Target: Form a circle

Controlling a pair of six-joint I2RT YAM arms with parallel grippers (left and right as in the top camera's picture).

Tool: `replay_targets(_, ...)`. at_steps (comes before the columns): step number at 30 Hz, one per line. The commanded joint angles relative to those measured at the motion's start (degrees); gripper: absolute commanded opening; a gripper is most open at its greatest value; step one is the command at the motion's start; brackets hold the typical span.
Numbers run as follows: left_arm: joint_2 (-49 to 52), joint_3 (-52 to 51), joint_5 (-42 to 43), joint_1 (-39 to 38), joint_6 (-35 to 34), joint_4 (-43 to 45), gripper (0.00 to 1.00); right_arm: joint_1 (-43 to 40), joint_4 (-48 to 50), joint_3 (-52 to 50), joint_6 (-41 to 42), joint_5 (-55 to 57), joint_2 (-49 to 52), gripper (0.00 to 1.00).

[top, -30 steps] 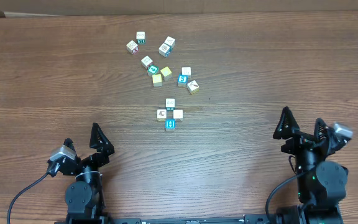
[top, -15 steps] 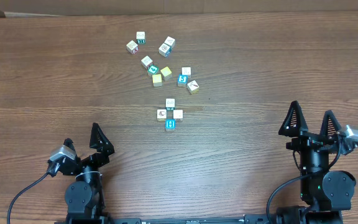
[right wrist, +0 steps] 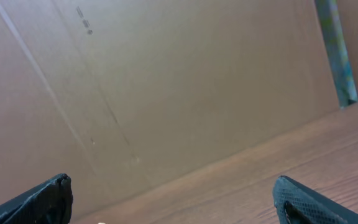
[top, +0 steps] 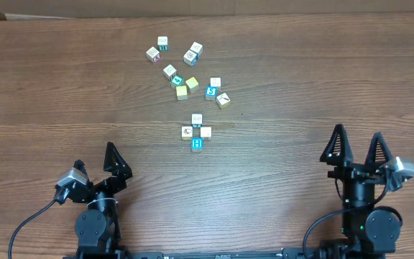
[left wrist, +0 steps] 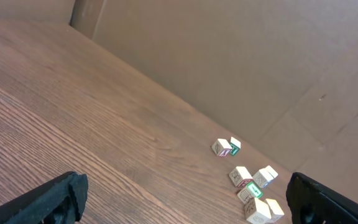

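– At the near edge of the counter (top: 300, 79), how do the pincers stand?
– Both are spread wide. The left pincer (top: 115, 164) and the right pincer (top: 356, 137) hold nothing and touch nothing.
– And the circle?
– The circle (top: 196, 132) lies mid-counter, well apart from both pincers. Its blue H cube (top: 197, 144) is on the near side, and the loose cubes (top: 185, 68) lie beyond it.

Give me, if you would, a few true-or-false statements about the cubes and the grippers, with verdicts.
1. The left gripper and right gripper are both open and empty. True.
2. The blue H cube is the cube of the circle farthest from the robot. False: it is the nearest.
3. The right gripper touches the circle. False: it stands well apart, to the right.
4. The loose scatter lies beyond the circle, farther from the robot. True.
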Motion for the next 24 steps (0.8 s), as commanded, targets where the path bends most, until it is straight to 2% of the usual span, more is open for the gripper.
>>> replay_targets(1,-0.6,-0.2,-0.6,0.0,0.7,0.0,1.00,-0.3,3.8,-2.6,-0.1,0.6,-3.2,1.00)
replay_targets(7,-0.6,-0.2,-0.6,0.0,0.7,0.0,0.99,-0.3,10.4,-6.0,-0.1,0.6,-5.9,1.00)
replay_targets(24,-0.6,-0.2,-0.6,0.0,0.7,0.0,0.99,-0.3,11.3,-9.9,-0.1,0.6,-7.2,1.00)
